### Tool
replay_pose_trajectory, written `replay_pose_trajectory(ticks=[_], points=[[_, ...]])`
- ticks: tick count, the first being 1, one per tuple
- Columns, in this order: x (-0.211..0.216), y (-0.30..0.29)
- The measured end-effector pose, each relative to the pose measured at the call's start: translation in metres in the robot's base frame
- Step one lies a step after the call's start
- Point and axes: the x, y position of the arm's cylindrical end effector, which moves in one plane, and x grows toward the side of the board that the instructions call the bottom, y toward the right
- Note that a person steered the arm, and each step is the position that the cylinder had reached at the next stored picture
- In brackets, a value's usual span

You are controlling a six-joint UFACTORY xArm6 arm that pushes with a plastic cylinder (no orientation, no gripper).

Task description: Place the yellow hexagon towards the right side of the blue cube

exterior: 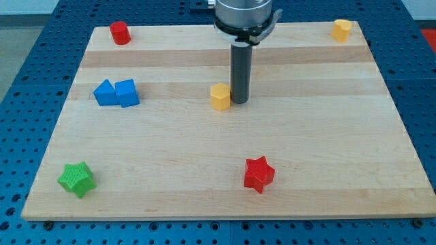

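Standing upright on the wooden board, the rod held nothing, and my tip rested just beside the yellow hexagon, which lay at the tip's left; contact could not be judged. The blue cube sat well to the tip's left, touching a blue triangular block. A red star lay below the tip, and a green star far below-left.
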Motion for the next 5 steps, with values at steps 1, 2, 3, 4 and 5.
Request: replay_pose_trajectory(ticks=[1,2,3,4,5], points=[[0.001,-0.019],[0.007,-0.04],[0.014,-0.064],[0.014,-0.082],[0.014,-0.096]])
